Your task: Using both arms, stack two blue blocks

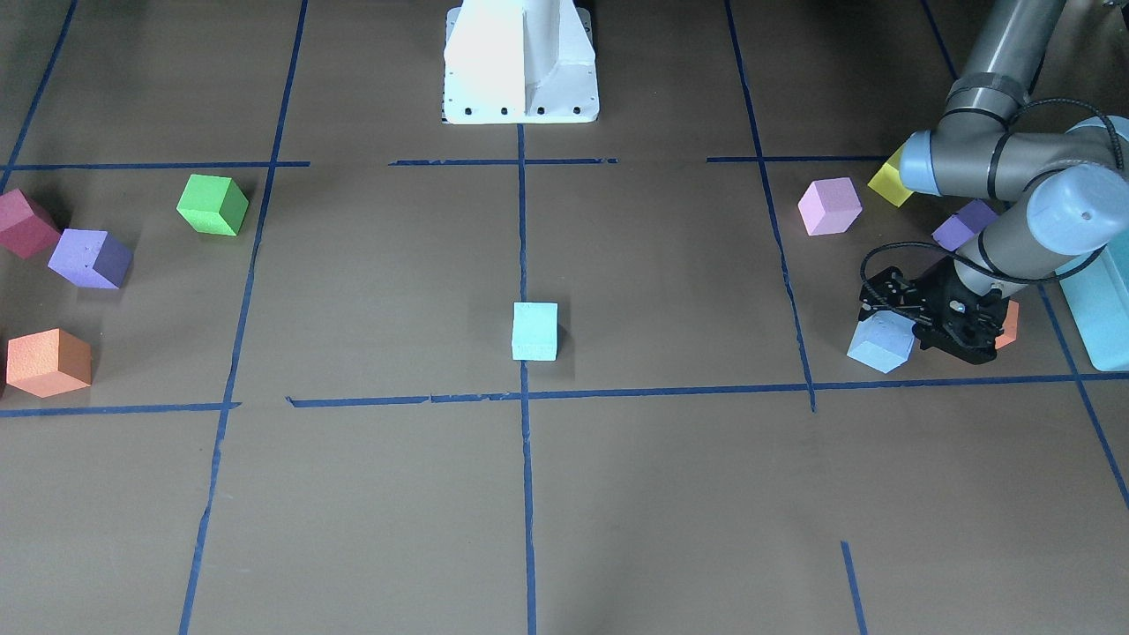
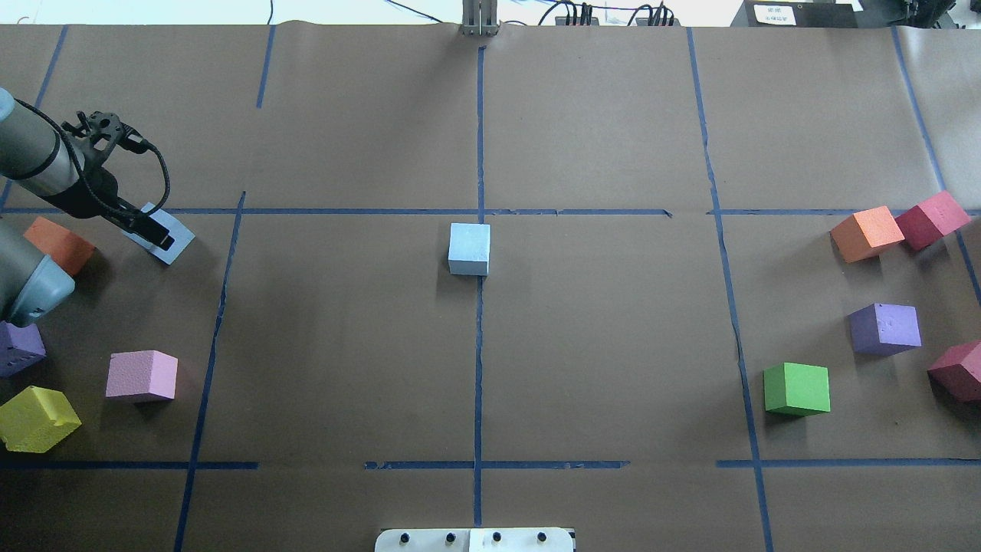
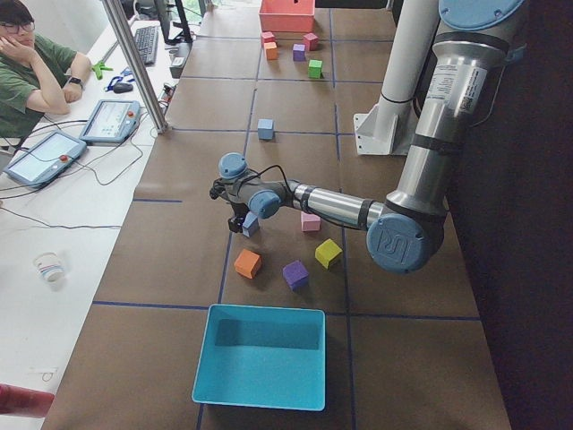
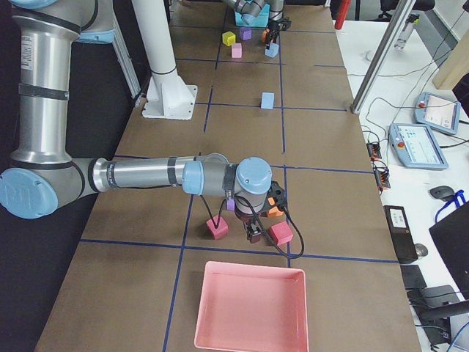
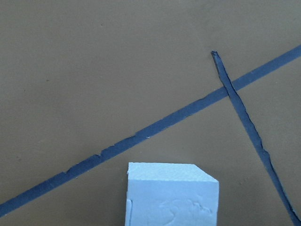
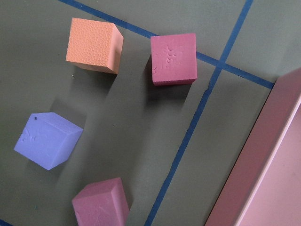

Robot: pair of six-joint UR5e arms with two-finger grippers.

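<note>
Stacking of two blue blocks, not yet done. Aqua block (image 1: 535,331) alone at the bench's centre, on the middle tape line, upright, nothing on top. Sky-blue block (image 1: 880,346) well apart from it, out on the robot's left side, just inside a tape crossing and filling the lower edge of the left wrist view. Left pincer (image 1: 900,319) down at this block, one black finger lying across its top face in the overhead view; wide open, not clamped on it; cannot tell whether clear of the paper. Right pincer (image 4: 253,233) visible only from the right end, raised above a maroon cube (image 4: 280,233); wide open.

Judged stage: about halfway, with the base block in place at centre. Left to do: a firm hold on the sky-blue block, the carry to centre, a square set-down on the aqua block, release.

Around the left arm (image 2: 34,157): orange cube (image 2: 60,244), pink cube (image 2: 142,376), yellow cube (image 2: 37,418), teal box (image 3: 260,356). On the far side: green cube (image 2: 797,389), pink tray (image 4: 249,304). Bench (image 2: 613,345) covered in brown paper, gridded with blue tape torn in places; white pedestal (image 1: 520,62) at the robot's edge. Beyond, a side desk with cables, two handheld screens (image 3: 109,121) and a seated operator (image 3: 27,72), chin on hand
</note>
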